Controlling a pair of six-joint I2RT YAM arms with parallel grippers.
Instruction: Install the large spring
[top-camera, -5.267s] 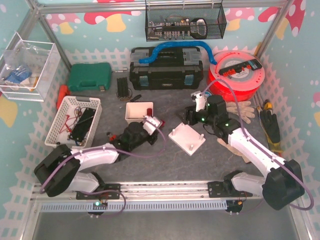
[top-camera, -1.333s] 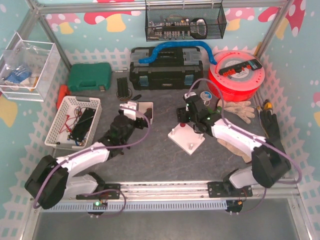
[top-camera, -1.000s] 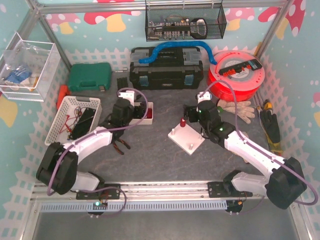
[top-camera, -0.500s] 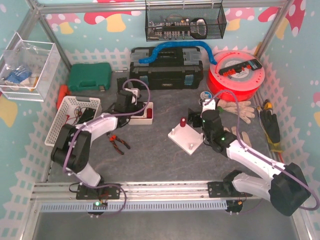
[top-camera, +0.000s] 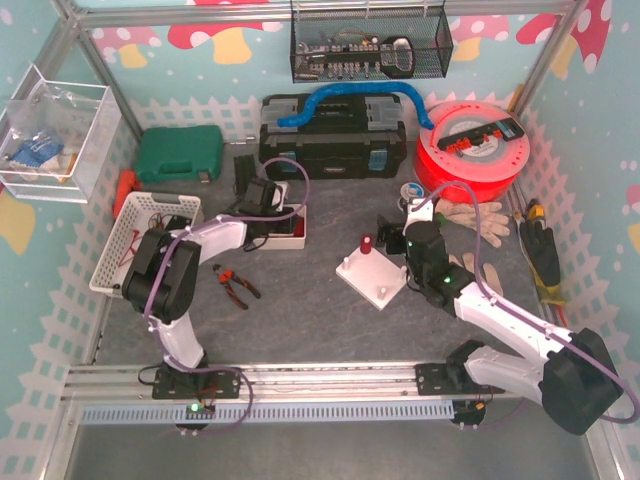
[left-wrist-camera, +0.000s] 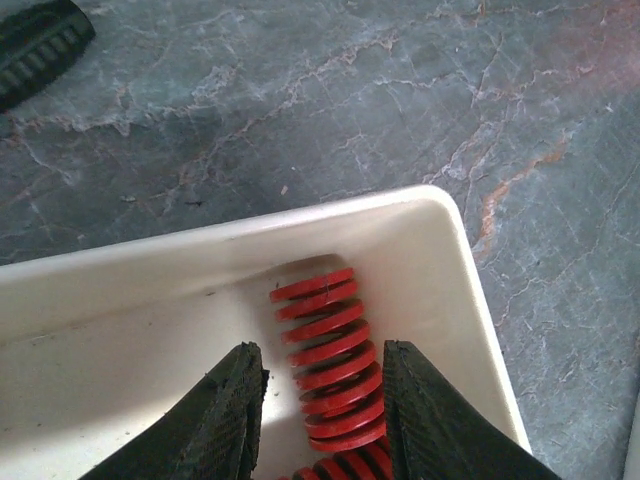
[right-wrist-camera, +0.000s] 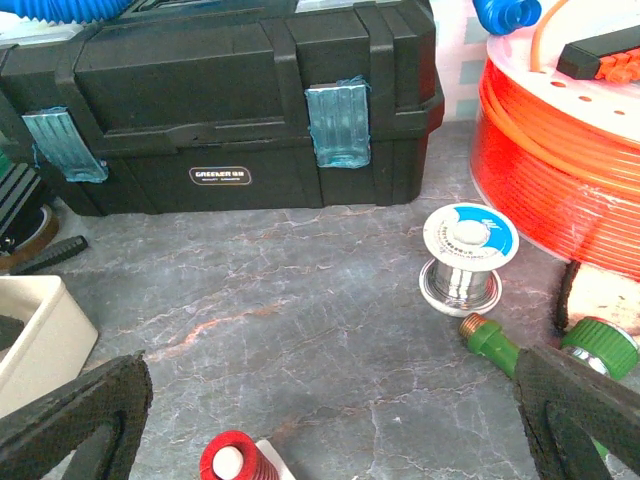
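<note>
A thick red spring (left-wrist-camera: 325, 350) lies in the corner of the white tray (left-wrist-camera: 150, 270), with the coils of another red spring just below it. My left gripper (left-wrist-camera: 322, 348) reaches into the tray (top-camera: 283, 238) and is narrowly open astride the spring. Its right finger (left-wrist-camera: 430, 420) is against the coils, and a gap shows at the left finger. The white plate (top-camera: 372, 278) carries a small red spring (top-camera: 366, 245) on a post (right-wrist-camera: 230, 458). My right gripper (right-wrist-camera: 330, 420) hangs wide open and holds nothing, just behind that post.
A black toolbox (top-camera: 333, 140) and an orange reel (top-camera: 470, 150) stand at the back. A solder spool (right-wrist-camera: 468, 255) and a green hose fitting (right-wrist-camera: 500, 345) lie ahead of the right gripper. Pliers (top-camera: 236, 285), a white basket (top-camera: 145, 245) and gloves (top-camera: 480, 218) lie around.
My left arm has swung down and back from the table's middle into the white tray. My right arm has drawn back from the plate, leaving the small red spring on its post.
</note>
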